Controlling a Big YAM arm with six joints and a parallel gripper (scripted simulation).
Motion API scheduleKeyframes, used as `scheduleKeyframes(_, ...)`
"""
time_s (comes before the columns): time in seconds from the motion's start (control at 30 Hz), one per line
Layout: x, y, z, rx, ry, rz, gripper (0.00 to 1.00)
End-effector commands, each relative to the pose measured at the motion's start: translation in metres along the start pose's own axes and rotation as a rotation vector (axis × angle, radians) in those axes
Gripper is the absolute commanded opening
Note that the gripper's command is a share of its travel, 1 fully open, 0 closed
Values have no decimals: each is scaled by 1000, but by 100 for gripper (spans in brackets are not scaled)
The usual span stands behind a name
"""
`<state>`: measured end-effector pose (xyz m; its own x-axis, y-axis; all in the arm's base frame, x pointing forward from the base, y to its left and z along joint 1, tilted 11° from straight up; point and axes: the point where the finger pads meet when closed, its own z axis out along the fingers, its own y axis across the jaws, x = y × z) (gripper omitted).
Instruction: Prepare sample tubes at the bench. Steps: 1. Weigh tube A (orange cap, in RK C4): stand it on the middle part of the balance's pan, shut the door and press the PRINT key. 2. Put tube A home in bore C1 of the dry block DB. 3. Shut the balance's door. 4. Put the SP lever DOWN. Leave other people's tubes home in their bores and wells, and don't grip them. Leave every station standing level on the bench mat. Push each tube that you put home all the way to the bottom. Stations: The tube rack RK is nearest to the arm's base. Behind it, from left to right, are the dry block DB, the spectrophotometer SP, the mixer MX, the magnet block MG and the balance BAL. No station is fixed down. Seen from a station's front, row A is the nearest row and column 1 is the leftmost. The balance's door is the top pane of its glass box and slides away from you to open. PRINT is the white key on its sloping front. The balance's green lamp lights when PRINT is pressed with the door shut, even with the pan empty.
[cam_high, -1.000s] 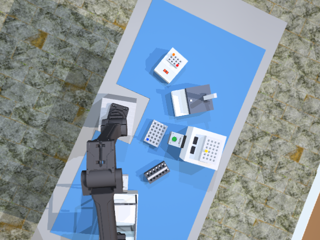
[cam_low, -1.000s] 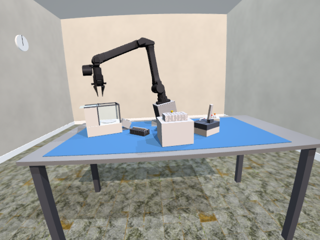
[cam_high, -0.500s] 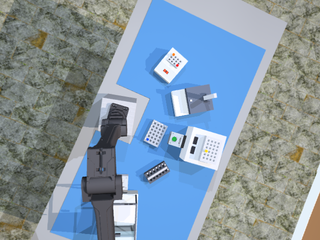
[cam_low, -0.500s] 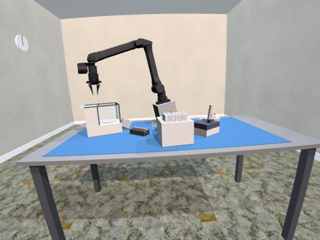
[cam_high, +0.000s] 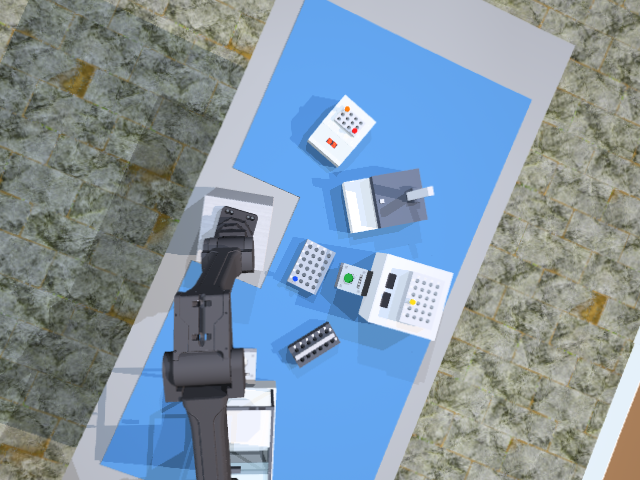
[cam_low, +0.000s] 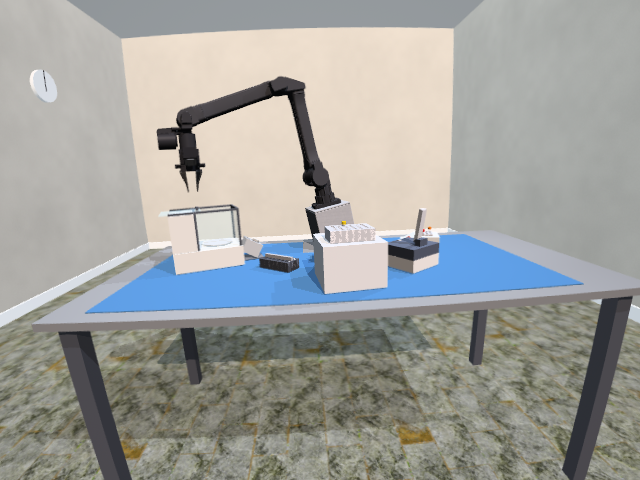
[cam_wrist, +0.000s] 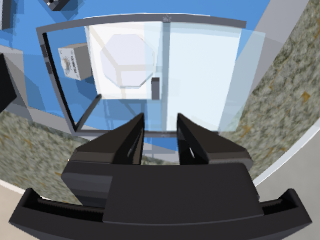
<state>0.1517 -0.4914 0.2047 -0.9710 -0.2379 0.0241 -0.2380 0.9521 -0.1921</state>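
The orange-capped tube A stands in the far-left bore, C1, of the dry block; its depth is hard to tell. The balance is empty: its pan is bare. Its glass door is slid back, with its dark handle near the middle of the box. Its sloping front shows; the lamp cannot be made out. My gripper is part open and empty, above the balance. The SP lever stands up.
The rack holds a blue-capped tube. A red-capped tube is in the dry block. The mixer holds a yellow-capped tube. The magnet block lies between rack and balance.
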Motion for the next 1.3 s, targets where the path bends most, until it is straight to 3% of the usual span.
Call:
scheduleKeyframes(0.0,-5,-1,-13,38,-7,7,30)
scheduleKeyframes(1.27,-2,-7,-12,36,-4,3,30)
